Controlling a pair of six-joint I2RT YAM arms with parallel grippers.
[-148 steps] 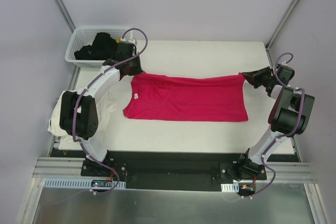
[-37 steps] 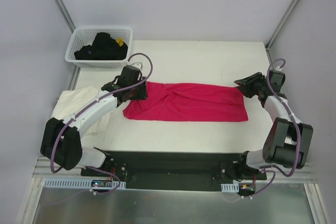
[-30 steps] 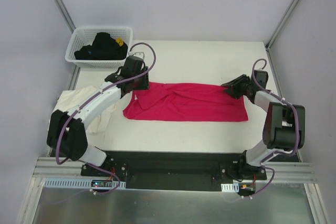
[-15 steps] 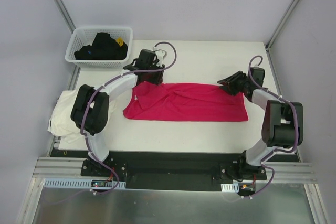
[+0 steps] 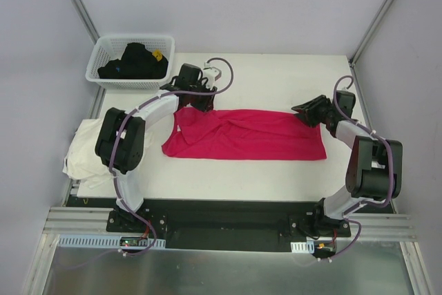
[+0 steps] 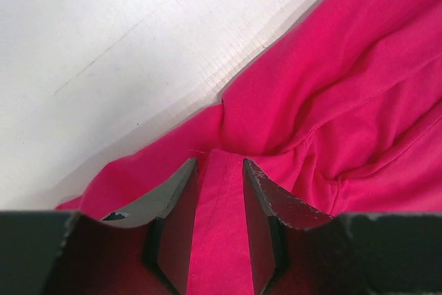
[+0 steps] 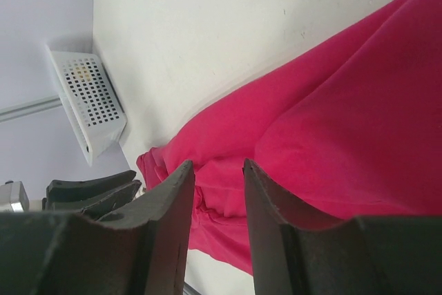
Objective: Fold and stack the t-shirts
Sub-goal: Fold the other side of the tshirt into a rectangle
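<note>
White worktop (image 5: 276,74) — magenta t-shirt (image 5: 248,136) lies mid-worktop, folded lengthwise. L end effector (image 6: 219,164) is part open above its far-left edge. R end effector (image 7: 217,164) at far-right corner, part open. Next fold prob. crosswise — needs both corners secure.

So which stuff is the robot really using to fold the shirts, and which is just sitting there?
For the job:
- magenta t-shirt, spread on the table
- cream t-shirt, at the table's left edge
- left gripper and right gripper, both part open above the magenta t-shirt's far edge

Just lying about:
- white basket
- dark clothes inside it
</note>
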